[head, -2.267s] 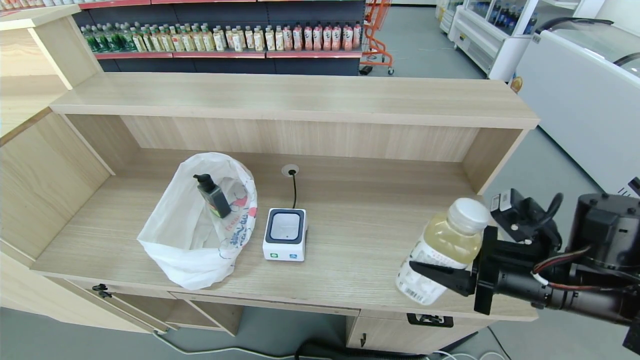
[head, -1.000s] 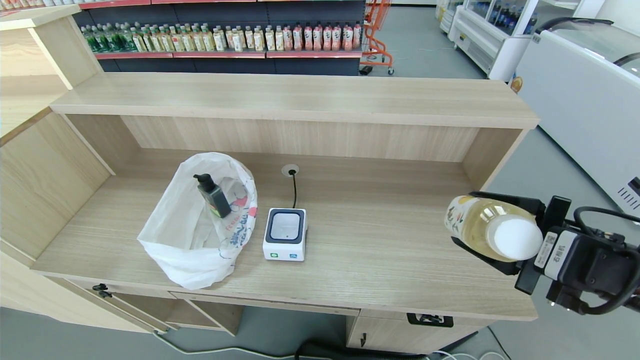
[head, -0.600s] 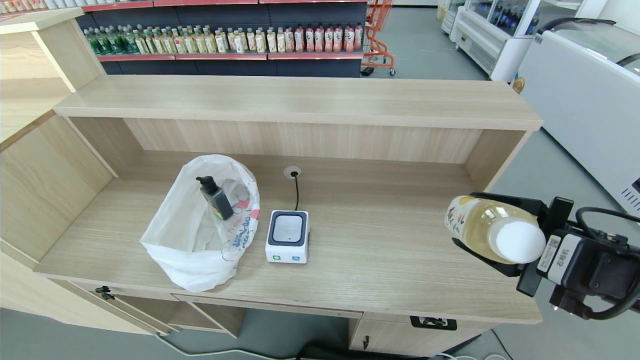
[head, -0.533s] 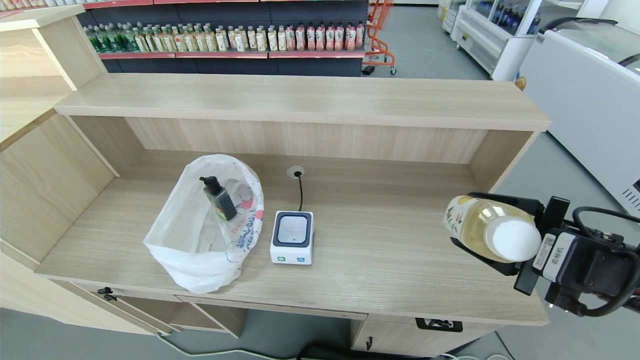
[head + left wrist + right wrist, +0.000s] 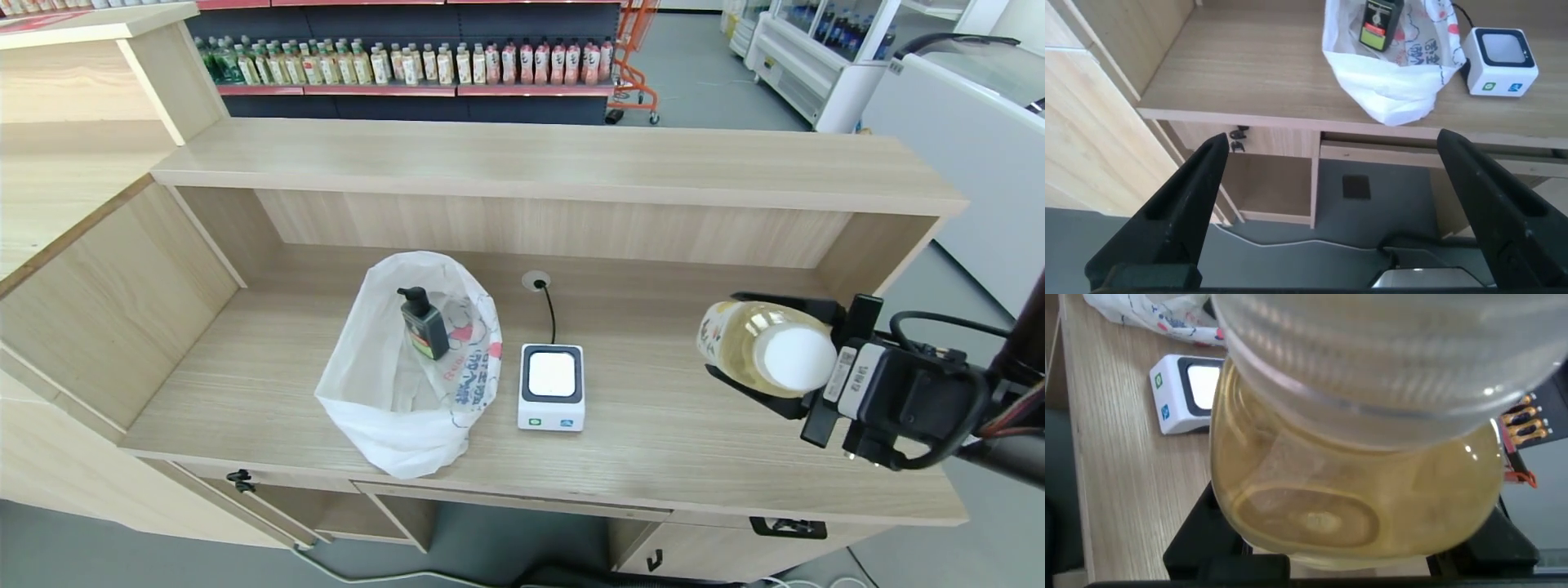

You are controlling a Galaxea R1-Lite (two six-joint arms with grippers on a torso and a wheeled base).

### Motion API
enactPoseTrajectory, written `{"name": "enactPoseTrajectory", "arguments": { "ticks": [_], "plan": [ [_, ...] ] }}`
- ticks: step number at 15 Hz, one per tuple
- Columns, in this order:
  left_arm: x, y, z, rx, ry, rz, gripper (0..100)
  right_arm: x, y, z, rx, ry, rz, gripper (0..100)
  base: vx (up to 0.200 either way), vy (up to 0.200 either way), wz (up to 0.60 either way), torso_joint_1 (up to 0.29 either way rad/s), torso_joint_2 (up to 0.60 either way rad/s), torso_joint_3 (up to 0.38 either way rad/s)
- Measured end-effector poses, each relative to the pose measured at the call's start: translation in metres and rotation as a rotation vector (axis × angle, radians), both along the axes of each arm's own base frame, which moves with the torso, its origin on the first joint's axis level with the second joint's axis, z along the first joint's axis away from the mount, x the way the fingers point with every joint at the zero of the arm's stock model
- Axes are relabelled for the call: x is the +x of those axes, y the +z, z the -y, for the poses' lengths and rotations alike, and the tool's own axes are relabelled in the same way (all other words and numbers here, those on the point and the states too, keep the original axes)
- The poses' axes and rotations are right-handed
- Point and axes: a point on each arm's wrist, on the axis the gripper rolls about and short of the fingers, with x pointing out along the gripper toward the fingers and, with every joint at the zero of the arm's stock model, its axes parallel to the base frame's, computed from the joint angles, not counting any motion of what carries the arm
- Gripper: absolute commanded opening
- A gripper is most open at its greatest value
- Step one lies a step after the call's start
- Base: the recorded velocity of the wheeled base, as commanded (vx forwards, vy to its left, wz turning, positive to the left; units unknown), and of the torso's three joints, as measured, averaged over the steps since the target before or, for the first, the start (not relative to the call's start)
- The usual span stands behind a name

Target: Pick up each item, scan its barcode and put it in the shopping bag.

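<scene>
So, count: 1 shopping bag, 1 dark pump bottle standing inside it, 1 scanner just beside the bag on the counter, 1 drink bottle w/ white cap. Right gripper is clamped on the drink bottle, which lies on its side in the air over the counter's right part, cap toward the head cam, well apart from the scanner. In the right wrist view the scanner and bag edge sit on the counter past the bottle. Left gripper is held well above counter height in front of the counter's front edge, fingers wide apart.

Vs 2.3 s ago: drink bottle was near upright w/ cap up, now turned onto its side. Vs 0.5 s ago: head cam has swung, so the whole scene sits further right; bag and scanner haven't moved on the counter. Relative to the counter, the drink bottle has come a bit nearer the scanner. Grip unchanged.
</scene>
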Motion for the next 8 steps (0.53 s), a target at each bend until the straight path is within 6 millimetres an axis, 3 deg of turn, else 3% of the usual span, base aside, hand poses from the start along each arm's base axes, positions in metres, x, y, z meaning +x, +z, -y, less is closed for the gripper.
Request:
{"name": "enactPoseTrajectory", "arguments": {
  "ticks": [4, 8],
  "plan": [
    [0.000, 0.000, 0.000, 0.000, -0.001, 0.000, 100, 0.034, -0.006, -0.013, -0.009, 0.065, -0.029, 0, 0.000, 0.200, 0.00, 0.001, 0.00, 0.004],
    [0.000, 0.000, 0.000, 0.000, -0.001, 0.000, 100, 0.061, -0.024, -0.007, -0.025, 0.084, -0.079, 0, 0.000, 0.200, 0.00, 0.002, 0.00, 0.005]
  ]
}}
